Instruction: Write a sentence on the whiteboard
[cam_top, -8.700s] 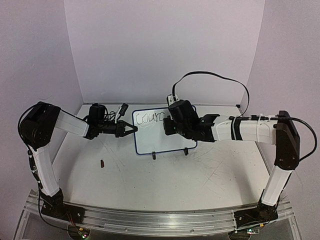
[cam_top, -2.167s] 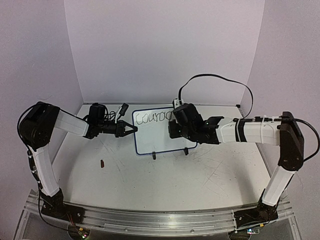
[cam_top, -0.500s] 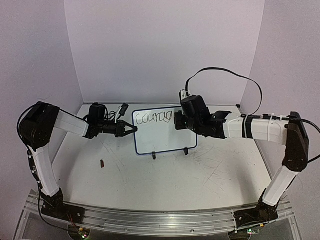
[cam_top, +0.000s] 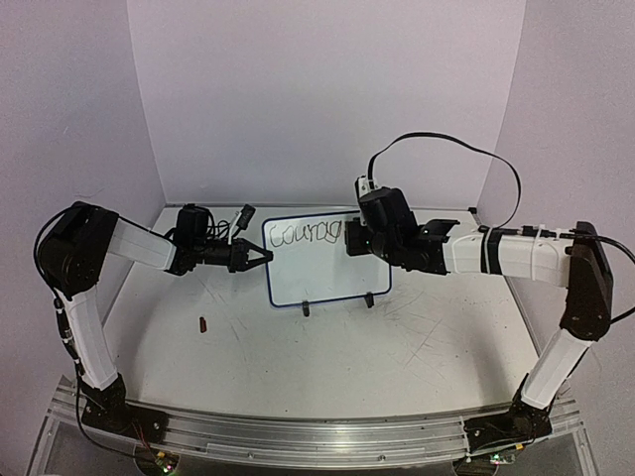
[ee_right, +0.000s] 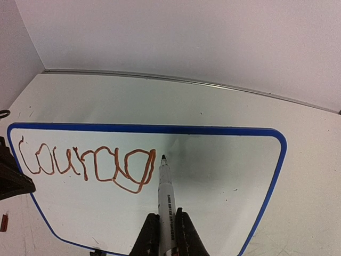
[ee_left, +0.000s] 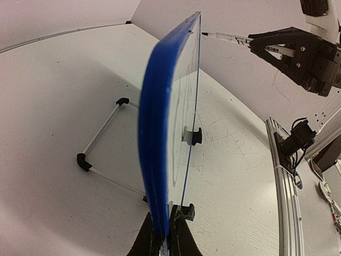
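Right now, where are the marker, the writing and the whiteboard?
marker point(ee_right: 166, 202), right wrist view, on its white barrel.
writing point(ee_right: 88, 166), right wrist view, on its middle letters.
whiteboard point(ee_right: 224, 181), right wrist view, on its bare white face.

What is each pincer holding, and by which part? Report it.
The left pincer clamps the whiteboard at its blue frame's side edge; the right pincer clamps a marker by the rear of its barrel.
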